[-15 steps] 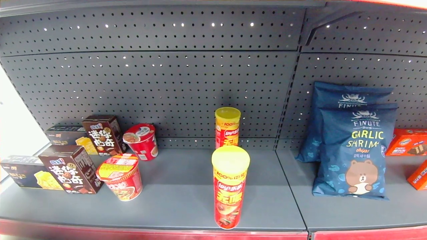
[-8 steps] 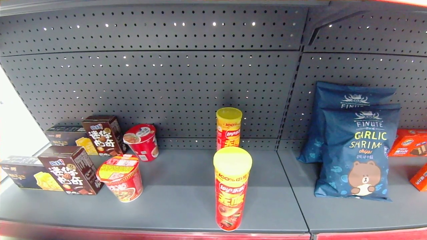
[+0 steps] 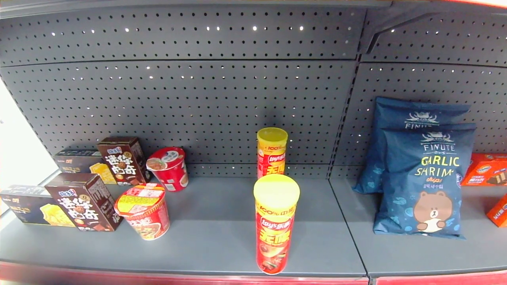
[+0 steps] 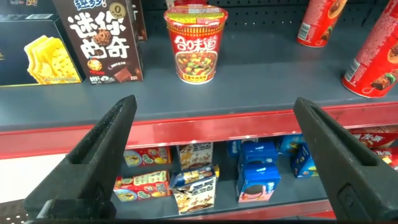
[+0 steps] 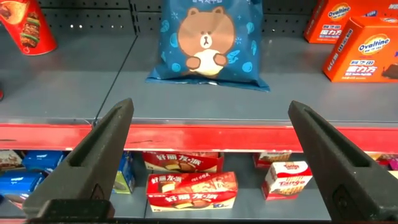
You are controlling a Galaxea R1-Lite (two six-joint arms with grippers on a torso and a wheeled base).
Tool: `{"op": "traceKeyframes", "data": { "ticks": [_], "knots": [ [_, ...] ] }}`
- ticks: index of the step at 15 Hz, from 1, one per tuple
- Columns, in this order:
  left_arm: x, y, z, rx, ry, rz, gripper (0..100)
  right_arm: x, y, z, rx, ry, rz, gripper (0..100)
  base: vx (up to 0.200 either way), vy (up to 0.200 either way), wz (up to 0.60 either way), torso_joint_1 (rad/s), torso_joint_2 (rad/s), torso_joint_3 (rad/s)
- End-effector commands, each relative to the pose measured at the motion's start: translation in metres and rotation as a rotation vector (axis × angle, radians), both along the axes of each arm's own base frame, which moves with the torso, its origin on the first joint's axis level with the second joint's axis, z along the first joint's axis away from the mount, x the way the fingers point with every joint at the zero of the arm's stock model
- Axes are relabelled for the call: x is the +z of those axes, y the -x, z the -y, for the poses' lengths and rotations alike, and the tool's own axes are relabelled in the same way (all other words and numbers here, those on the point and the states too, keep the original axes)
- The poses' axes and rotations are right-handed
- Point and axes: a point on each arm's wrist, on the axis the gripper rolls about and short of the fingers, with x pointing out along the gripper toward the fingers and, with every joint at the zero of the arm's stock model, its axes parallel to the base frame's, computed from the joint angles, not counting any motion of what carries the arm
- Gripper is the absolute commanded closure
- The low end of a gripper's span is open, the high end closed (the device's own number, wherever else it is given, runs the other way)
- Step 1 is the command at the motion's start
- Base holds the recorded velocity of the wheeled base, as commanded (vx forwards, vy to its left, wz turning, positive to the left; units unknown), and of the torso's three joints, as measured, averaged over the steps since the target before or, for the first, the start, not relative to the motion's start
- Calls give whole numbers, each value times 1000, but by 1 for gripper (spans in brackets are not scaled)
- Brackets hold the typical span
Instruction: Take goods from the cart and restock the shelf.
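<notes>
Left end effector (image 4: pixel 214 102), right (image 5: pixel 211 104): fingers splayed

a: where is the right tool (image 5: pixel 209 106)?
b: facing the shelf (image 5: pixel 74 93), with its fingers spread wide.
a: what's on the shelf?
b: a blue bear bag (image 5: pixel 208 37) straight ahead, with orange boxes (image 5: pixel 360 46) on one side and a red can (image 5: pixel 25 25) well off on the other. red boxes (image 5: pixel 189 190) sit on the level below.

Grey pegboard panel (image 3: pixel 198 99), white glare (image 3: pixel 10 130) beside it.
Light pricks through its holes, well ahead of the left end effector (image 4: pixel 214 106); a red strip (image 4: pixel 205 127) lies nearer.
</notes>
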Motion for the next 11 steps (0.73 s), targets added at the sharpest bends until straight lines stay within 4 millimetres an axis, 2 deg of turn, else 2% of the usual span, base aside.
{"op": "traceKeyframes", "data": {
  "ticks": [1, 11],
  "knots": [
    [0, 0, 0, 1, 1, -1, 0, 0, 0, 0, 2, 2, -2, 0, 0, 0, 0, 0, 0, 0],
    [0, 0, 0, -4, 2, -1, 0, 0, 0, -1, 31, 4, -4, 0, 0, 0, 0, 0, 0, 0]
  ]
}}
